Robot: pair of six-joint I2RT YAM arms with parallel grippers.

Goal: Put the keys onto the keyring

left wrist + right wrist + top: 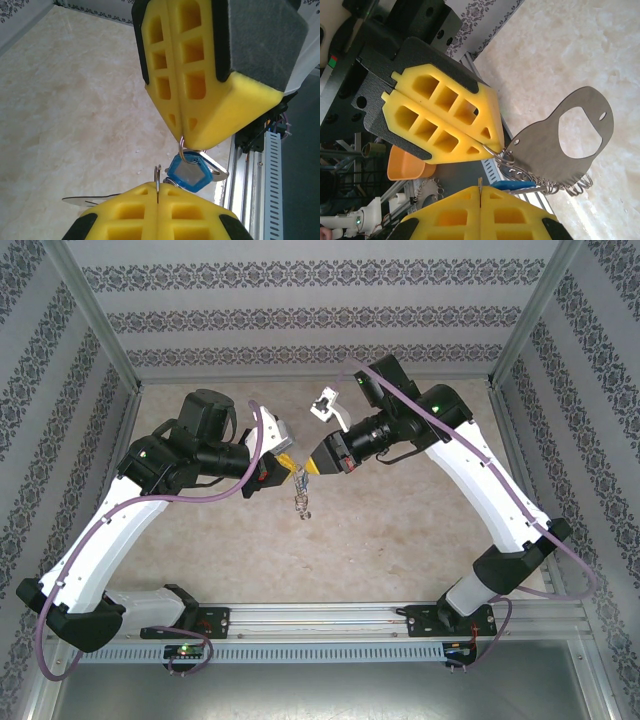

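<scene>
Since left gripper and right gripper each pinch the keyring in mid-air above the table, the key hangs between them. Uneven pulling could slip the thin wire free, dropping everything.

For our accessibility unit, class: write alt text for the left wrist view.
Two shut yellow grippers face tip to tip over a pale marbled table: the right gripper, at top, pinches a wire loop carrying the blue key; the left gripper, at bottom, pinches a thin metal edge beside it.
</scene>
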